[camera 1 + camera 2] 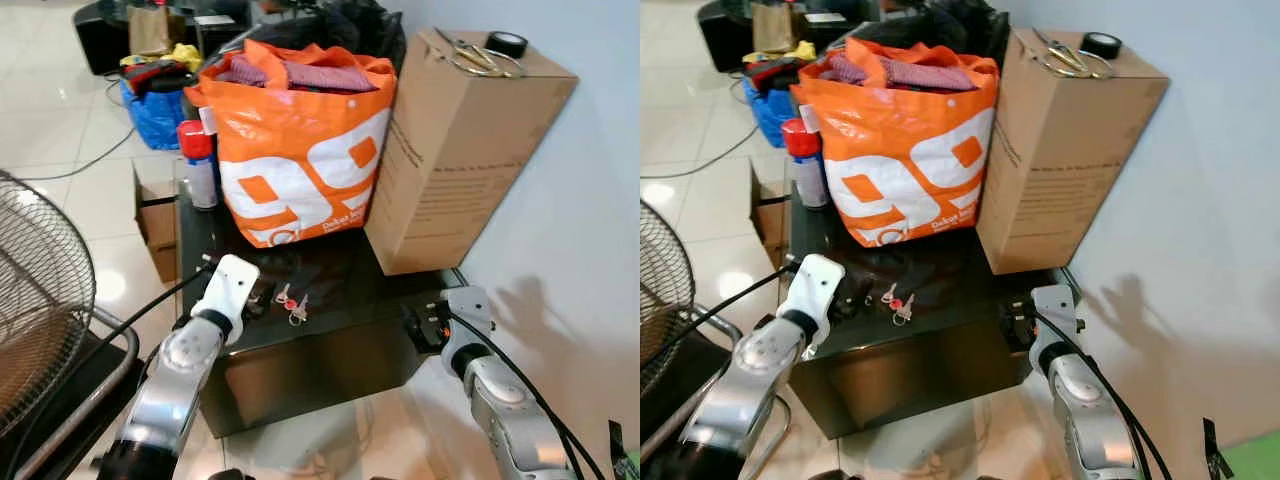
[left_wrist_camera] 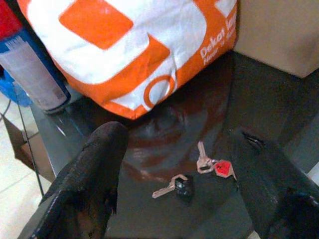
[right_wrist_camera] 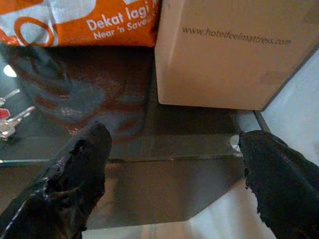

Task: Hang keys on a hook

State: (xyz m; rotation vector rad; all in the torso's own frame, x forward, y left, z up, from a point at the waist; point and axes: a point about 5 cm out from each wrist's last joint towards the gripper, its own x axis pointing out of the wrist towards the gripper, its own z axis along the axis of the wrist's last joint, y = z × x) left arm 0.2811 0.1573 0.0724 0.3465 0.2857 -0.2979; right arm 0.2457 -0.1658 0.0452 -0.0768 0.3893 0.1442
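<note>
A: Keys [image 1: 292,303] lay flat on the dark glass counter [image 1: 340,290], near its front edge and toward the left front corner. Three silver keys, two with a red tag, one with a dark tag.

B: Contact with anything?

A: None seen. Left end effector [image 2: 174,199] hovered just above them, fingers [image 2: 89,174] spread wide, keys between the two fingers in the left wrist view. Nothing pinched.

B: Right side?

A: Right end effector [image 3: 174,174] sat off the counter's right front corner, fingers spread as well, holding nothing. In its wrist view the keys lay at the left edge of the frame, well apart from it.

B: Surroundings on the counter?

A: Orange and white shopping bag [image 1: 300,150] stood behind the keys, toward the back edge, stuffed with cloth. Tall cardboard box [image 1: 460,150] stood upright just beside it, at the right edge, with scissors [image 1: 475,55] and a roll of black tape [image 1: 507,43] on top. Spray can with a red cap [image 1: 198,165] stood at the left edge, beside the bag.

B: Off the counter?

A: Wire fan guard [image 1: 40,290] to the left on the tiled floor [image 1: 60,110]; wall [image 1: 590,200] to the right.
</note>
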